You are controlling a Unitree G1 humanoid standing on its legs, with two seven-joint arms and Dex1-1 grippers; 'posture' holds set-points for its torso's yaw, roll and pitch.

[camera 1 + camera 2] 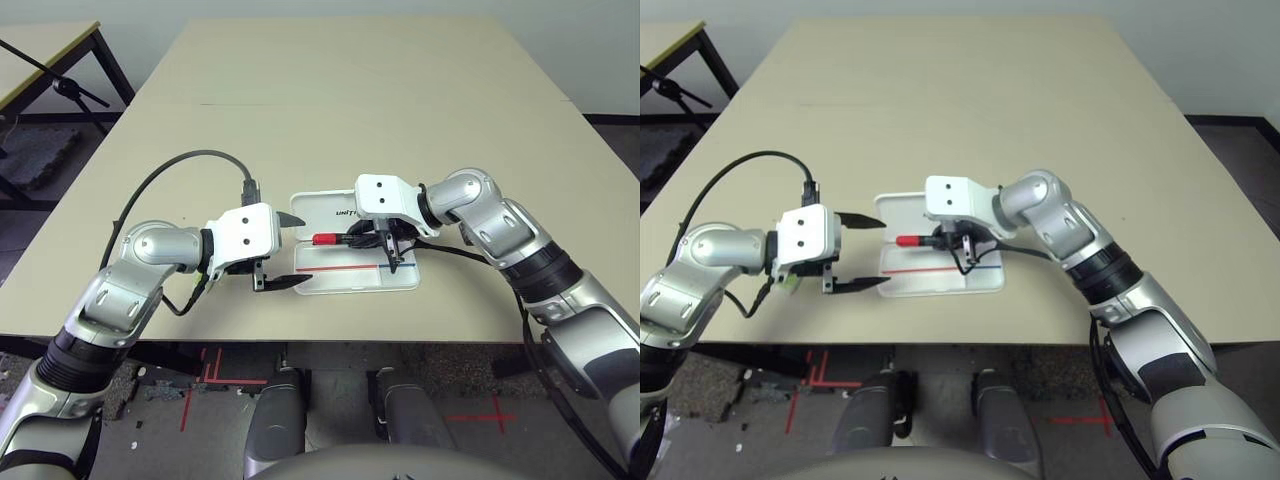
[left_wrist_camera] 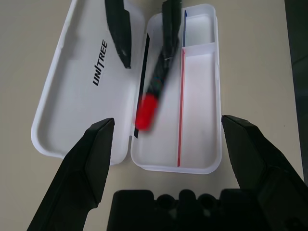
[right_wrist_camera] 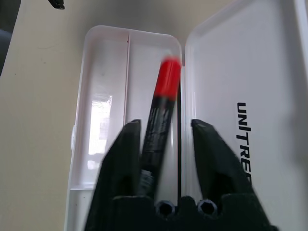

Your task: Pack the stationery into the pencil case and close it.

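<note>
The right arm reaches in from the right side of the table (image 1: 330,90), its forearm angled across toward the middle and its wrist bent so that the right gripper (image 1: 390,243) points down and leftward over the open pencil case (image 2: 197,166). The case lies flat with its lid folded back on the far side of this gripper, the dark lettering showing on the lid's inner face.

Between the right gripper's two black fingers (image 3: 120,163) sits the marker (image 3: 160,115), its dark barrel running out along the gap and its red cap pointing away from the wrist, toward the other arm. The fingers stand parted a little; the barrel lies against one finger, with a sliver of daylight beside the other, so whether they still pinch it or have let it go I cannot tell. The marker hangs over the tray half of the case, close along the hinge line, and its cap looks smeared.

A thin red stripe runs along the tray's lengthwise divider, just beyond the marker on the side away from the lid.

The left arm comes in from the left, elbow out, forearm nearly level, with a black cable looping off the wrist. The left gripper (image 1: 288,251) points at the near short end of the case, spread wide, with its two fingertips bracketing that end and holding nothing.
</note>
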